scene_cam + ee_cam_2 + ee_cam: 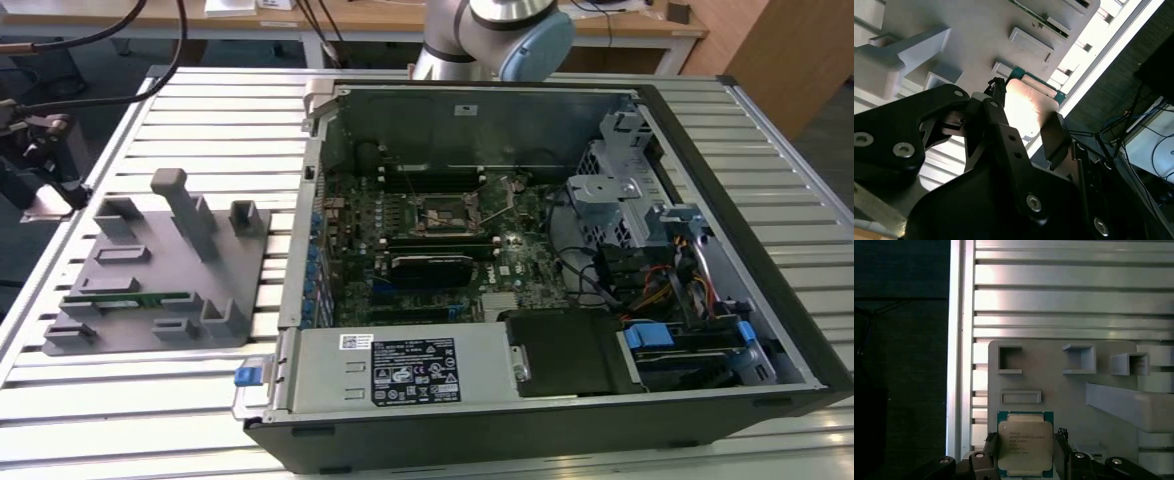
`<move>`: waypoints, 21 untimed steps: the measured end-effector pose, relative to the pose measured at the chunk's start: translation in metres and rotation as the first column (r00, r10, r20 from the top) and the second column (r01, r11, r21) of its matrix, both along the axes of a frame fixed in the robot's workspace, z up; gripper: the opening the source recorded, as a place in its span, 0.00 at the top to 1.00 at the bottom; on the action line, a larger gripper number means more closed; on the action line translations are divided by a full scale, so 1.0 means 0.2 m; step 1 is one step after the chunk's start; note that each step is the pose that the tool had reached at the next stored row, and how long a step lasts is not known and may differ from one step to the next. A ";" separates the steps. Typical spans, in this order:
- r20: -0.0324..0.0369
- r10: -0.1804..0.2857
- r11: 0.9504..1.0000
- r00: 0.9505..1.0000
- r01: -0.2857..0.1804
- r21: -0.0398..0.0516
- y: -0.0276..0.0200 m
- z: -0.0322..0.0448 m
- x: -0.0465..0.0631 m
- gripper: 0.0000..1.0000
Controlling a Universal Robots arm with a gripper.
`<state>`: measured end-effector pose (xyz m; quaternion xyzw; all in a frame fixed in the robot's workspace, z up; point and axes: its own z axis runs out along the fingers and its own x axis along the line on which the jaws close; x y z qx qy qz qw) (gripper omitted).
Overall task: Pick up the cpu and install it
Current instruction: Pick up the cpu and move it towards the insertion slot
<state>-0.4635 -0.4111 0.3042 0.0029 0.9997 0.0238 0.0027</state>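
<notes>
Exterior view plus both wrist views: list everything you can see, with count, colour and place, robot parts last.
cpu: one, silver with green edge, between the gripper's fingers, by the tray.
memory stick: one, green, in the tray.
tray: one, grey, on the table, exterior view's left.
computer case: one, black, open, on the table beside the tray.
circuit board: one, green, inside the case.
table: one, silver slats.
arm: one, grey and blue, at the case's far side.
gripper: one, black, shut on the cpu.
</notes>
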 end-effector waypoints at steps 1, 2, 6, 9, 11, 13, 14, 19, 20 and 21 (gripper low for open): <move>0.000 0.000 1.000 1.000 0.000 0.000 0.000 0.010 0.00 0.47; 0.000 0.000 1.000 1.000 0.000 0.000 0.000 0.020 0.00 0.47; 0.000 0.000 1.000 1.000 0.000 0.001 0.001 0.061 0.00 0.47; 0.000 0.000 1.000 1.000 0.000 0.001 0.001 0.090 0.00 0.47; 0.000 0.000 1.000 1.000 0.000 0.001 0.002 0.110 0.00 0.47; 0.000 0.000 1.000 1.000 0.000 0.001 0.003 0.125 0.00 0.47; 0.000 0.000 1.000 1.000 0.000 0.001 0.003 0.133 0.00 0.47; 0.000 0.000 1.000 1.000 0.000 0.002 0.005 0.174 0.00 0.47; 0.000 0.000 1.000 1.000 0.000 0.002 0.007 0.182 0.00 0.47; 0.000 0.000 1.000 1.000 0.000 0.002 0.007 0.189 0.00 0.47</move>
